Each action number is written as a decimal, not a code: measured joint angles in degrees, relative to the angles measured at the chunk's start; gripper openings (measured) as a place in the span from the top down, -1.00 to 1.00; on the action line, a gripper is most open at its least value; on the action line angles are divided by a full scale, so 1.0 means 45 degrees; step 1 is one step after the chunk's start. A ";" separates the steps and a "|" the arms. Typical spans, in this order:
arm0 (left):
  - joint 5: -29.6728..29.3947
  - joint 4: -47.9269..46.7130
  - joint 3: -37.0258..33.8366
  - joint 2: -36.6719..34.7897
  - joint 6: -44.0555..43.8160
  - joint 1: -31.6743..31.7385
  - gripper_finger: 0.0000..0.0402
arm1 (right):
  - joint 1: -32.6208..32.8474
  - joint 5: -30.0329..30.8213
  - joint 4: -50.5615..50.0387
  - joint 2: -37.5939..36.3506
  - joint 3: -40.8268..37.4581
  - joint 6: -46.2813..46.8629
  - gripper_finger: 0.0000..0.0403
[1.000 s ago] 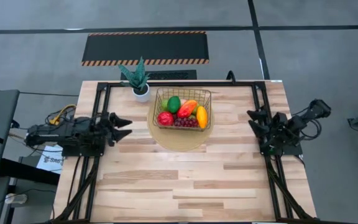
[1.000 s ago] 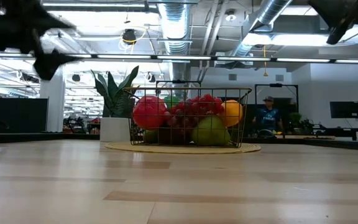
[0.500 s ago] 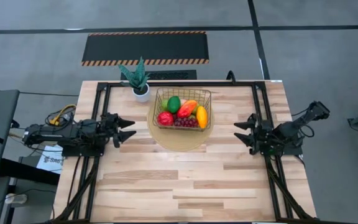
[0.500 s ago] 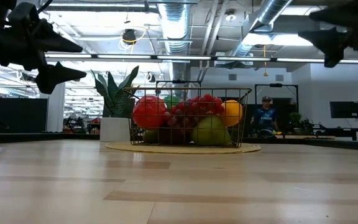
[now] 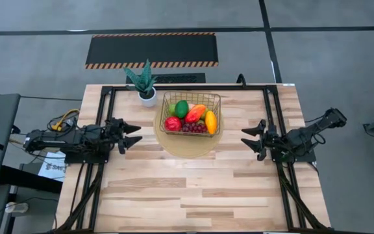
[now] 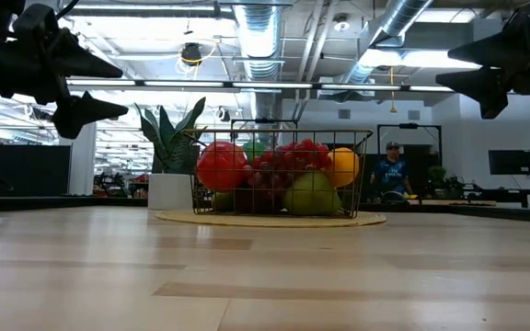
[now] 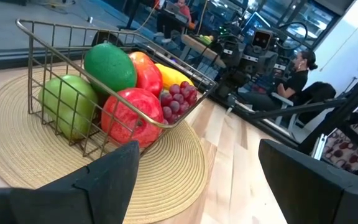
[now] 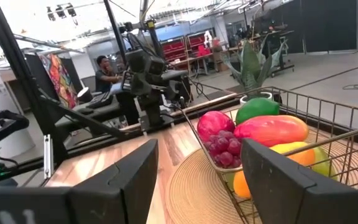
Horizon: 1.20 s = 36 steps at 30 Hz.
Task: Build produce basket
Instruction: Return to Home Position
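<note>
High view showed the table (image 5: 193, 188) nearest, then two claws, both wide and empty: the left claw (image 5: 135, 135) at eight o'clock of the basket (image 5: 190, 93), the right claw (image 5: 247, 138) at four, each well apart from it. Farther back, the basket sat on a woven mat (image 5: 187, 148) with the produce (image 5: 190, 117) heaped inside. Loading looked finished; only parking the arms seemed left.

One camera looks straight down, one low across the table (image 5: 174, 188), two on the wrists, all see the basket (image 5: 191, 94).
</note>
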 joint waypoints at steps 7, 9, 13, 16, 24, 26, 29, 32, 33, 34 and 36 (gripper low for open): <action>0.0000 0.0000 0.0000 0.0001 -0.0250 0.0000 -0.58 | 0.0055 -0.0015 -0.0127 0.0000 -0.0005 -0.0005 -0.24; 0.0005 0.0000 0.0000 0.0005 -0.0255 0.0000 -0.58 | 0.0049 -0.0022 -0.0268 0.0000 -0.0010 -0.0009 -0.24; 0.0005 0.0000 -0.0002 0.0001 -0.0264 0.0000 -0.58 | 0.0049 -0.0044 -0.0299 0.0000 -0.0010 -0.0014 -0.24; 0.0005 0.0000 -0.0005 0.0000 -0.0269 0.0000 -0.58 | 0.0049 -0.0044 -0.0295 0.0000 -0.0015 -0.0028 -0.24; 0.0005 0.0000 -0.0005 0.0000 -0.0274 0.0000 -0.58 | 0.0049 -0.0044 -0.0290 0.0000 -0.0015 -0.0039 -0.24; 0.0008 0.0000 -0.0005 0.0000 -0.0274 0.0000 -0.58 | 0.0049 -0.0044 -0.0290 0.0000 -0.0017 -0.0039 -0.24; 0.0010 0.0000 -0.0005 0.0001 -0.0274 0.0000 -0.58 | 0.0049 -0.0044 -0.0290 0.0000 -0.0024 -0.0039 -0.24; 0.0010 0.0000 -0.0005 0.0000 -0.0274 0.0000 -0.58 | 0.0049 -0.0044 -0.0290 0.0000 -0.0024 -0.0039 -0.24; 0.0010 -0.0005 -0.0005 0.0000 -0.0274 0.0000 -0.58 | 0.0049 -0.0044 -0.0290 0.0000 -0.0024 -0.0039 -0.24; 0.0010 -0.0001 -0.0005 0.0001 -0.0274 0.0000 -0.58 | 0.0049 -0.0044 -0.0290 0.0000 -0.0024 -0.0039 -0.24; 0.0010 -0.0005 -0.0005 0.0003 -0.0274 0.0000 -0.58 | 0.0049 -0.0044 -0.0290 0.0000 -0.0024 -0.0039 -0.24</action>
